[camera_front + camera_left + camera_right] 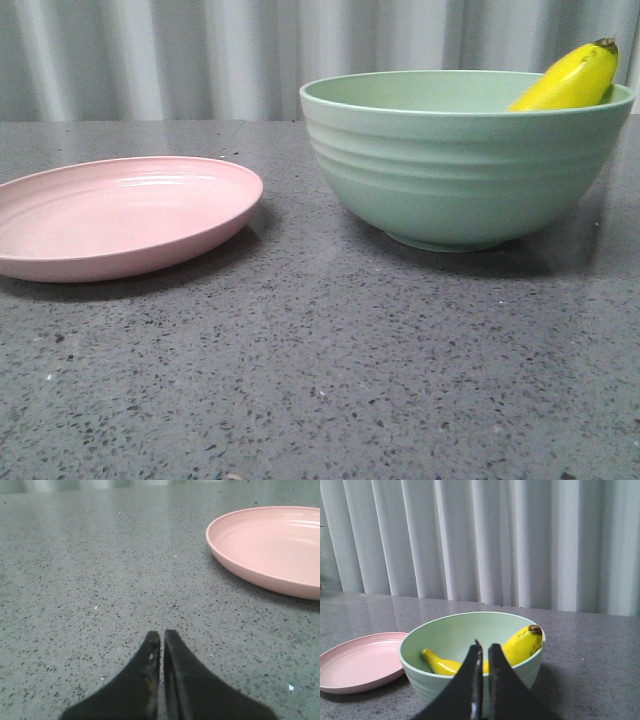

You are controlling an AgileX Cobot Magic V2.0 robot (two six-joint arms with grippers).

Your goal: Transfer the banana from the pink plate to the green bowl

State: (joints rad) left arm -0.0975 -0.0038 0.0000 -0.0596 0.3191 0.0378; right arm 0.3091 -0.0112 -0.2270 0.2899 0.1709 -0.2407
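Front view: the pink plate (125, 215) lies at the left of the desk (320, 380), the green bowl (465, 160) at the right, with a strip of bare desk between their rims; the two do not touch. The near half of the desk, in front of both vessels, shows only speckled grey surface. The bowl's right side runs to the frame edge, so the room beyond it cannot be judged. The banana (572, 78) is inside the green bowl; its dark-tipped end rises above the rim at the bowl's far right and points up and to the right. The right wrist view shows both its ends: long axis tilted, one end raised at the bowl's left side, the dark-tipped end leaning on the inner wall and just clearing the rim (520, 647). The pink plate holds nothing. The right gripper (484, 647) hangs back from the bowl on its near side, jaws clenched together with only a thin slit between them, grasping nothing. The left gripper (161, 636) sits low over bare desk, well apart from the plate (270, 547), jaws likewise pressed together on nothing. The desk is dark grey stone-like material with fine black and white flecks, slightly glossy. Behind it hangs a pale curtain (520, 540) in vertical folds.
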